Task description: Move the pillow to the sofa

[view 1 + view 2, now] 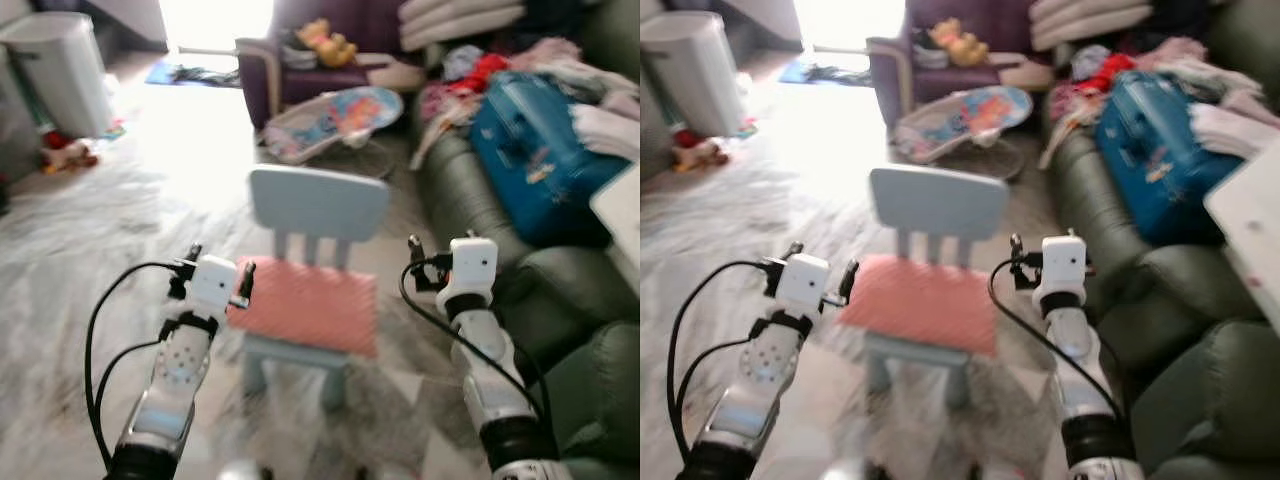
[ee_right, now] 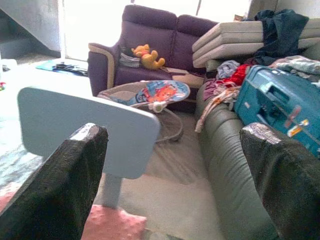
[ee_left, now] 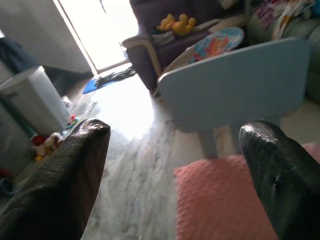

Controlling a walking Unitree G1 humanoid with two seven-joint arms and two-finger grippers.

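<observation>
The pillow (image 1: 310,305) is a pink dotted cushion lying on the seat of a small light-blue child's chair (image 1: 318,200) in front of me. My left gripper (image 1: 218,268) is open at the pillow's left edge, its fingers (image 3: 65,180) spread wide with nothing between them. My right gripper (image 1: 440,262) is open just off the pillow's right side, between the chair and the green sofa (image 1: 560,290). In the right wrist view the chair back (image 2: 85,130) and a corner of the pillow (image 2: 115,225) lie ahead.
A blue suitcase (image 1: 540,150) and heaps of clothes (image 1: 480,75) cover the far part of the sofa. A baby bouncer (image 1: 335,115) and a purple armchair (image 1: 320,60) stand behind the chair. A white bin (image 1: 60,70) is at the far left. Marble floor (image 1: 90,230) spreads left.
</observation>
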